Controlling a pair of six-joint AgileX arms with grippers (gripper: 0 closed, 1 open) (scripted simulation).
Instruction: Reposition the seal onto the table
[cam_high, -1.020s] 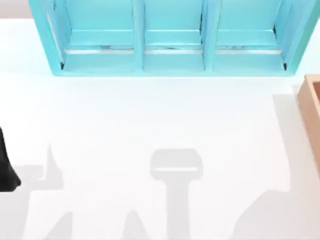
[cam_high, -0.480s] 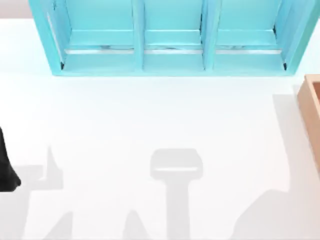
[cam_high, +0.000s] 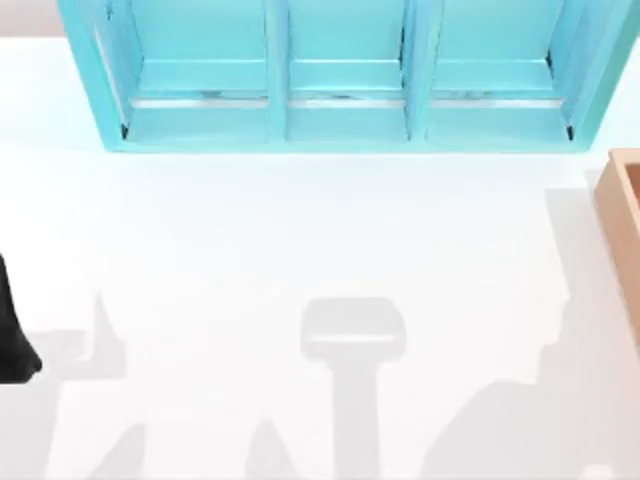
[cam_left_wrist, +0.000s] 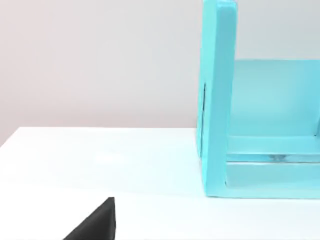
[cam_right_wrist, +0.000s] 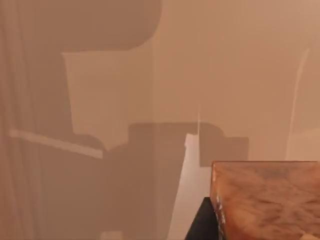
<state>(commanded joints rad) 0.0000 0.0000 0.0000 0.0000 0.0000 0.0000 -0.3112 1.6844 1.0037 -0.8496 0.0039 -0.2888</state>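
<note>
the left pincer (cam_left_wrist: 97, 224) shows as a black wedge low over the surface (cam_left_wrist: 100, 160) in the left wrist view, and whether it is wide or narrow i cannot tell. the left arm (cam_high: 10, 340) is a dark shape at the left edge of the surface (cam_high: 300, 230) in the top view, well apart from everything else. ahead of that pincer, in its own wrist view, stands the end wall of the shelf (cam_left_wrist: 217, 100), upright on the surface, with one bay open behind it. the right pincer (cam_right_wrist: 200, 227) shows as a black sliver just beside a corner of the seal (cam_right_wrist: 265, 200) in the right wrist view, so close that i cannot tell whether they touch; its state i cannot tell either. from above, the shelf (cam_high: 340, 110) spans the far side of the surface, its three bays side by side. the box (cam_high: 622, 220) sits at the right edge, cut off by the frame and apart from the shelf. grey shadows (cam_high: 352, 335) lie across the near half of the surface, the broadest one toward the near right corner.
</note>
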